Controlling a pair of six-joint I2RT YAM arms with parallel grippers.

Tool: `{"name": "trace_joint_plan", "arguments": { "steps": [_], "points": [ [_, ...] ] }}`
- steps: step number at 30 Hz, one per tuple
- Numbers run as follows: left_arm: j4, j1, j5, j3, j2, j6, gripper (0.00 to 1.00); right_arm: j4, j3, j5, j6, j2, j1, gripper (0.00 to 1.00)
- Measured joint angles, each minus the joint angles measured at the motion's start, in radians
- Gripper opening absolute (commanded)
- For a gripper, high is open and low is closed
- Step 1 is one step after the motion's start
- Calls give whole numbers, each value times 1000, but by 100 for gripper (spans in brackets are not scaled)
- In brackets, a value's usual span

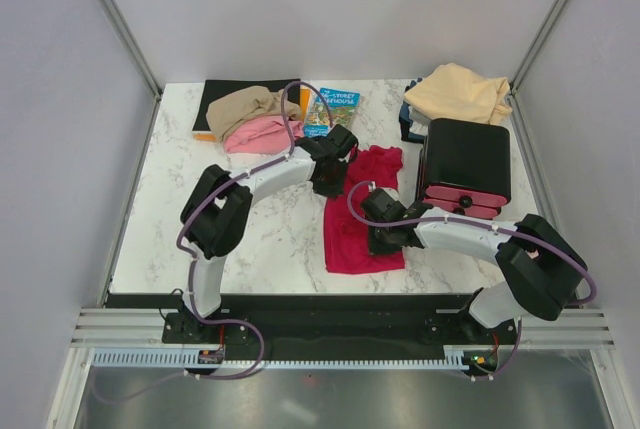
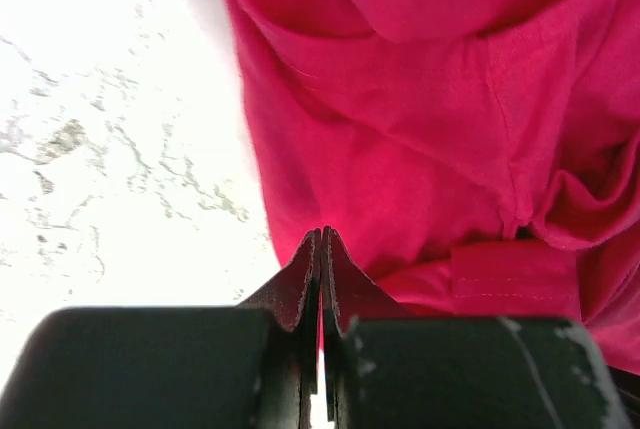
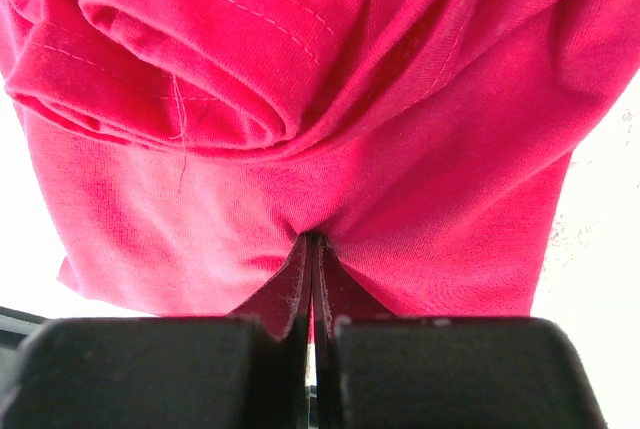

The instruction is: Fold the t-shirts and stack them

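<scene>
The crimson red t-shirt [image 1: 362, 214] lies crumpled mid-table. My right gripper [image 1: 378, 234] is shut on it, and the cloth [image 3: 330, 149] puckers at the right gripper [image 3: 315, 239]. My left gripper [image 1: 335, 174] is shut at the shirt's upper left. In the left wrist view the left gripper [image 2: 322, 234] meets over the red cloth [image 2: 430, 129] near its edge, and no fold shows pinched. The tan-brown t-shirt [image 1: 245, 104] and pink t-shirt [image 1: 258, 135] are heaped at the back left. The peach-cream t-shirt [image 1: 458, 92] lies at the back right.
A black mat [image 1: 215, 99] lies under the back-left heap, with a blue illustrated book [image 1: 330, 109] beside it. A black case with red edges [image 1: 465, 164] stands right of the red shirt. Bare marble [image 1: 270, 239] spreads at the front left.
</scene>
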Motion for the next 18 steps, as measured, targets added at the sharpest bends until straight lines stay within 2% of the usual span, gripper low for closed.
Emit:
{"name": "trace_joint_plan", "arguments": {
  "steps": [2,3,5,6,8,9,10,14,18],
  "points": [
    [-1,13,3,7,0,1,2,1,0,0,0,0,0,0],
    [-2,17,9,7,-3,1,8,1,0,0,0,1,0,0],
    [-8,25,45,-7,-20,3,24,9,0,-6,0,5,0,0],
    [-6,26,70,-27,-40,5,39,15,0,-9,0,7,0,6],
    [-15,24,114,-74,-95,9,52,27,1,-18,0,13,0,18],
    [-18,23,134,-97,-126,6,54,35,2,-23,0,16,0,25],
    [-19,21,152,-118,-155,3,54,40,4,-29,1,20,0,25],
    [-19,11,197,-167,-235,-5,54,64,8,-51,2,27,2,27],
    [-18,-2,212,-186,-250,-11,51,76,8,-60,2,31,1,27]
  ]
}}
